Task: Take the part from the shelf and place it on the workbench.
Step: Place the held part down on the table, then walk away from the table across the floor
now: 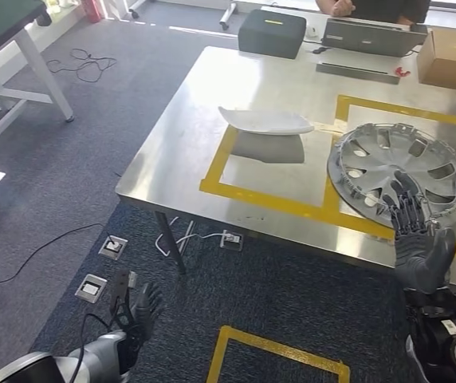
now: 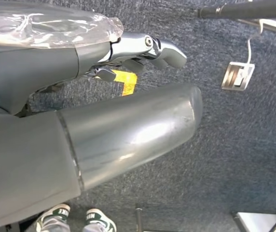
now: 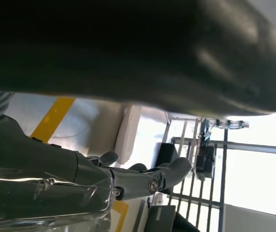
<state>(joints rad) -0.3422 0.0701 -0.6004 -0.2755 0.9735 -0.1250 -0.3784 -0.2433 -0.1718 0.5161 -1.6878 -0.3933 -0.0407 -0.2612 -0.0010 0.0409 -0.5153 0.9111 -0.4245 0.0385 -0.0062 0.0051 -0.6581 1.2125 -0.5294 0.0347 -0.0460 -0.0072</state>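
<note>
A silver wheel cover (image 1: 399,169) lies flat on the steel workbench (image 1: 214,104), inside a yellow-taped square at the right. My right hand (image 1: 417,233) is at its near rim, palm up and fingers (image 1: 407,199) spread straight over the cover's edge, thumb out to the side; it grips nothing. In the right wrist view the right hand (image 3: 129,179) has its fingers stretched out above the bench. A white curved panel (image 1: 266,121) lies in the middle of the bench. My left hand (image 1: 139,313) hangs low over the carpet, fingers loosely apart and empty; the left hand (image 2: 129,130) is over blue carpet.
At the bench's far edge stand a black case (image 1: 272,32), a grey laptop (image 1: 367,36) and a cardboard box (image 1: 451,57), with a person (image 1: 370,6) behind them. Floor sockets (image 1: 112,247) and cables lie left of the bench. Sneakers (image 2: 75,220) stand close by.
</note>
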